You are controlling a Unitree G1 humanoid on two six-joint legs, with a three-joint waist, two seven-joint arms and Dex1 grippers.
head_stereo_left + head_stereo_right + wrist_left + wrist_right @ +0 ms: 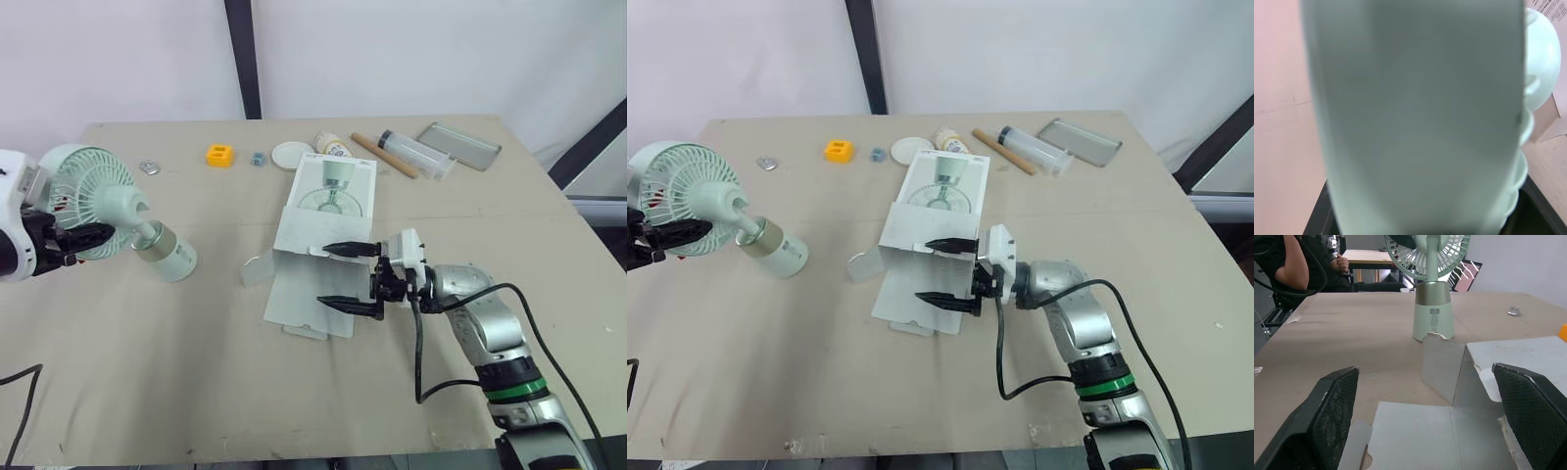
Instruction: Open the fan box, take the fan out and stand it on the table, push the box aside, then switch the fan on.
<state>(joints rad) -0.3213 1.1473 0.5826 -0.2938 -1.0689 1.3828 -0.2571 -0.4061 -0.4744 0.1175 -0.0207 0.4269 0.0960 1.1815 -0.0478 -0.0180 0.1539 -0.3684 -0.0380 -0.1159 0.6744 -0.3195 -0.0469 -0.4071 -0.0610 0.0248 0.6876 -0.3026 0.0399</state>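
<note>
Over on the left, the fan (pixel 98 201) is out and standing, left gripper (pixel 73 238) clamped on its head. Meanwhile right gripper (pixel 323 276) hangs wide open over the opened box (pixel 333 191); shoving it aside and switch-on remain, I'd say.

A broad beige table (pixel 147 382) with a matte, board-like top takes up the foreground, and faint seams run across it. The light falls evenly and the shadows are soft. Behind the table's far edge stands a plain white wall (pixel 411 49), split by a black vertical post (pixel 242 59). To the right, a second dark bar (pixel 591 145) slants down past the table's corner, with a patch of dark floor (pixel 615 253) below it. The right wrist view looks across the tabletop to a smaller light wooden table (pixel 1369 255). A person in a black top (pixel 1288 264) sits beside it, and a pale grey wall (pixel 1520 262) rises behind.
</note>
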